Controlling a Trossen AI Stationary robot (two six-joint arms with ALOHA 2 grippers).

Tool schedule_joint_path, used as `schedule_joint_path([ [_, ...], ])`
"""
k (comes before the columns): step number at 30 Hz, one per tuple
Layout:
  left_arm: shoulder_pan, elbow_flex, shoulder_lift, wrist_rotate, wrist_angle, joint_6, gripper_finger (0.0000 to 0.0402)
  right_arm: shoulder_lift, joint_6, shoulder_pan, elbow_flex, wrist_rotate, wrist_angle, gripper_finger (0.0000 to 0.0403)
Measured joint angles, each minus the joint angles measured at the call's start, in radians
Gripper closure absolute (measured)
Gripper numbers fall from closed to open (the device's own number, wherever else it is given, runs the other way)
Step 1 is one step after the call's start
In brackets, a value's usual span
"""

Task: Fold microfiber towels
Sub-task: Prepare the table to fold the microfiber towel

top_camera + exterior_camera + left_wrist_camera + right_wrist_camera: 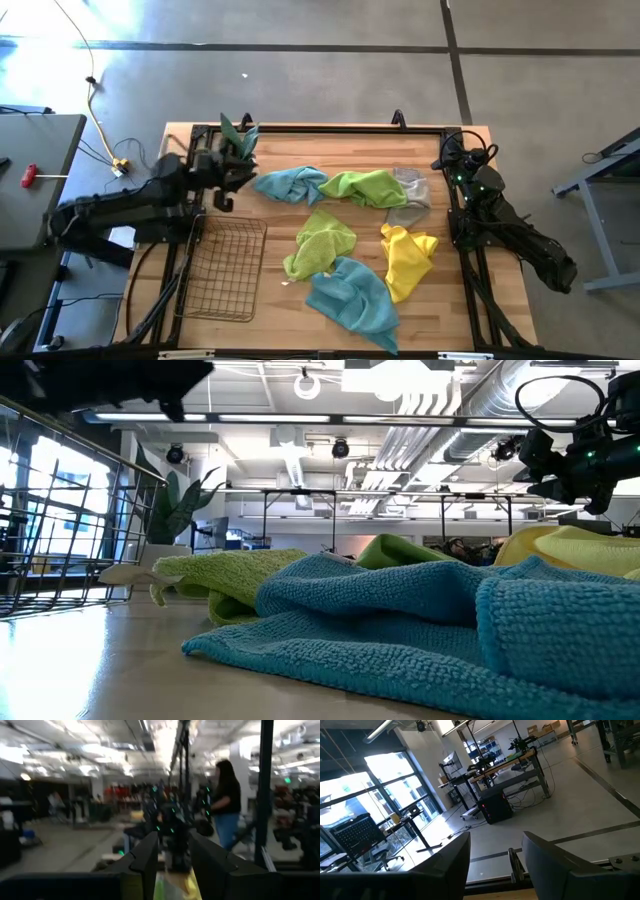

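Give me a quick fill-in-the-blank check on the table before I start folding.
1. The wire basket sits on the table's ____ side in the high view.
2. The yellow towel lies nearest the ____ arm.
3. The number of teal towels lying on the table is ____.
4. Neither claw holds a ____.

Missing words: left; right; two; towel

Wire-mesh basket (225,268) at table's (330,140) left, potted plant (238,136) beyond it.
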Motion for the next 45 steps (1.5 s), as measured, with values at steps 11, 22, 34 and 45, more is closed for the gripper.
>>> schedule_joint_path([
  [11,-0.195,0.244,0.434,-0.064,-0.056,0.129,0.03,0.0,0.002,0.0,0.0,0.0,0.0,0.0231],
  [22,-0.35,0.489,0.761,-0.51,-0.403,0.222,0.03,0.0,0.0,0.0,0.0,0.0,0.0,0.0231],
  [34,-0.387,0.785,1.128,-0.72,-0.564,0.23,0.03,0.0,0.002,0.0,0.0,0.0,0.0,0.0231],
  [45,-0.341,0.953,1.312,-0.874,-0.594,0.247,0.03,0.0,0.0,0.0,0.0,0.0,0.0,0.0231],
])
